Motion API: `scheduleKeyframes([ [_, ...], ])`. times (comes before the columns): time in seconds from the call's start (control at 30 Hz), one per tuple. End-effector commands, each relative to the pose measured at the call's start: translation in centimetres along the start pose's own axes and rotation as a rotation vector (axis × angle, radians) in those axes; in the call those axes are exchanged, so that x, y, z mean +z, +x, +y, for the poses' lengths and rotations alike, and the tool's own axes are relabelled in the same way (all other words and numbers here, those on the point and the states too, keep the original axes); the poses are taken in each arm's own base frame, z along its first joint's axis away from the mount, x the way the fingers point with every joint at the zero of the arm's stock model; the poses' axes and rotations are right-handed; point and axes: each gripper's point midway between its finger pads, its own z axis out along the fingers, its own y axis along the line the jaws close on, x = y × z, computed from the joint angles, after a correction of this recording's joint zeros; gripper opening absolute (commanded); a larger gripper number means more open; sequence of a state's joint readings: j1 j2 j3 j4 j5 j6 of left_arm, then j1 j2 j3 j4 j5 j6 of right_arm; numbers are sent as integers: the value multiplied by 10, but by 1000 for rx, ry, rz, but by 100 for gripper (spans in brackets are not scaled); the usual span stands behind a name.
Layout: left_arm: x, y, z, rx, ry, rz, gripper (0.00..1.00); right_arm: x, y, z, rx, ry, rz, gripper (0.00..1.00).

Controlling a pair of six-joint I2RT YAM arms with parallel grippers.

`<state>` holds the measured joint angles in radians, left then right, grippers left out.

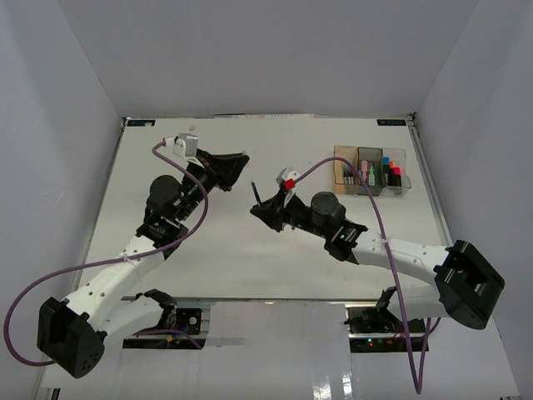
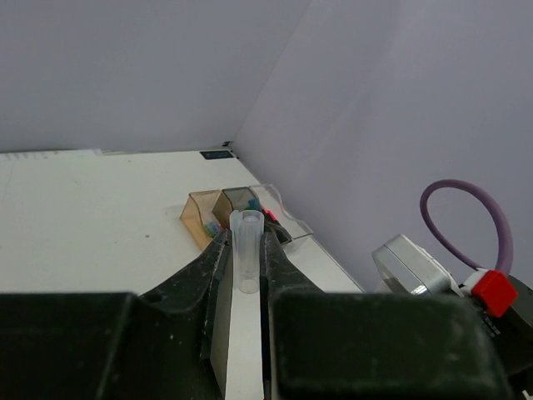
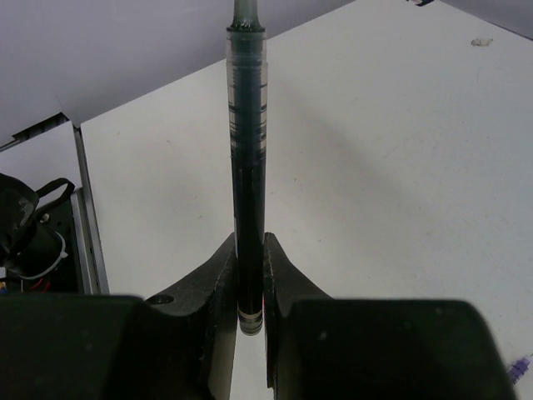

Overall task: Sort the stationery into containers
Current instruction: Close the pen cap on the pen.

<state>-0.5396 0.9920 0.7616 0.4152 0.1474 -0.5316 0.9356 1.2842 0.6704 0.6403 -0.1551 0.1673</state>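
**Stationery sort: nearly complete, one pen outstanding**

Item in hand: one thin dark pen point(image 3: 248, 167), upright between the fingers of the right hand point(image 3: 248, 250). The hand is closed tight on the pen's lower end, and the barrel stands tall above the jaws. It is held above the middle of the surface point(image 1: 291, 137), well apart from the bins.

Companion piece: a clear cap point(image 2: 247, 254), a short see-through tube that seems to belong to the pen. The left hand point(image 2: 247, 240) is pinched shut on it. This hand points toward the right hand, with a gap between the two.

Containers: an amber bin point(image 1: 346, 149), a grey bin point(image 1: 371, 149) and a clear bin point(image 1: 398, 152) touch in a row at the far right of the surface. All three hold stationery. Pink, mint, blue and red show among dark pieces, but the count per bin is too small to tell.

Done: as far as the overhead view shows, no loose stationery lies on the surface, though the arms hide part of it.

Left, by judgement: cap the pen if the two pieces belong together, then carry it across to a bin, probably the one with the other thin dark pens. That looks like the last deposit.
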Motion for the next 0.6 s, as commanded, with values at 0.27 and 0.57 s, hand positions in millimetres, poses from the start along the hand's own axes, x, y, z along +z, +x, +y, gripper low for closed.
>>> scheduleKeyframes([
  [0.27, -13, -11, -29, 37, 174, -88, 22, 13, -46, -2, -58, 20, -126, 11],
  [0.57, -18, -15, -33, 52, 197, -110, 22, 16, -45, -7, -63, 41, -121, 11],
])
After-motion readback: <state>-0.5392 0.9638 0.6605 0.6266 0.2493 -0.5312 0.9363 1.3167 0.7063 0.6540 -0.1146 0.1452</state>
